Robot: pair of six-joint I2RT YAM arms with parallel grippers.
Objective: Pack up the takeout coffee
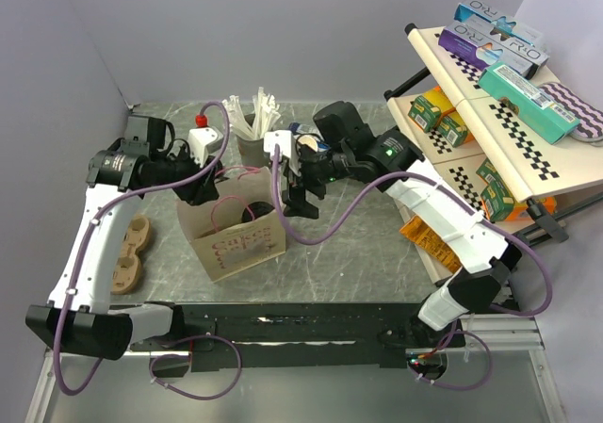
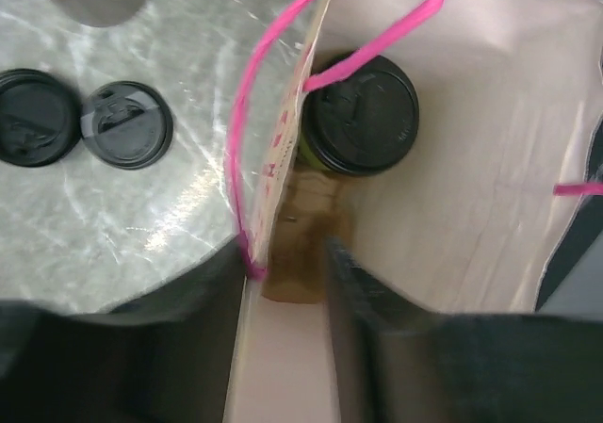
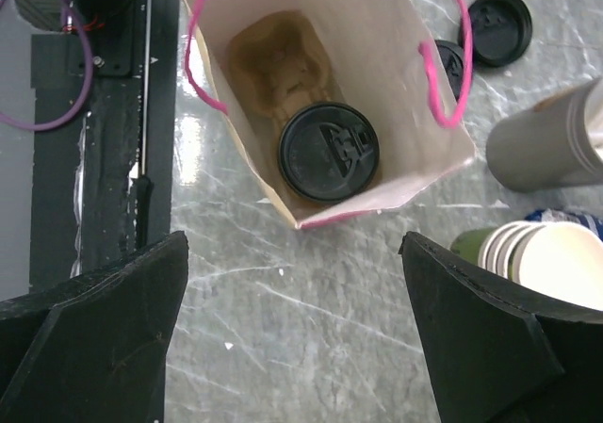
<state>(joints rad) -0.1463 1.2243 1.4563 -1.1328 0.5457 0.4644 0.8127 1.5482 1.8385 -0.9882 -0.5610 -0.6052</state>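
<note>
item: takeout coffee (image 3: 328,152), upright inside the paper bag (image 3: 415,173), black lid on, seated at one end of a brown pulp carrier (image 3: 278,65) lying on the bag floor.

handling, judged: light to moderate depending on fill. the paper wall is soft and crushable. the lid is press-fit and liable to pop under a side squeeze, and the contents would spill if tipped. if a hold is needed, take it across the body below the lid rim, gently and kept vertical. the bag is thin and floppy, so take it by the rim or the pink handles (image 3: 193,56).

right end effector (image 3: 292,253): fingers spread wide, holding nothing, pointing down over the bench just beside the bag's mouth.

left end effector (image 2: 285,263): reaching in from the left, fingers narrowed astride the bag's side wall, one inside and one outside. a gap shows, so a firm clamp is not confirmed.
</note>
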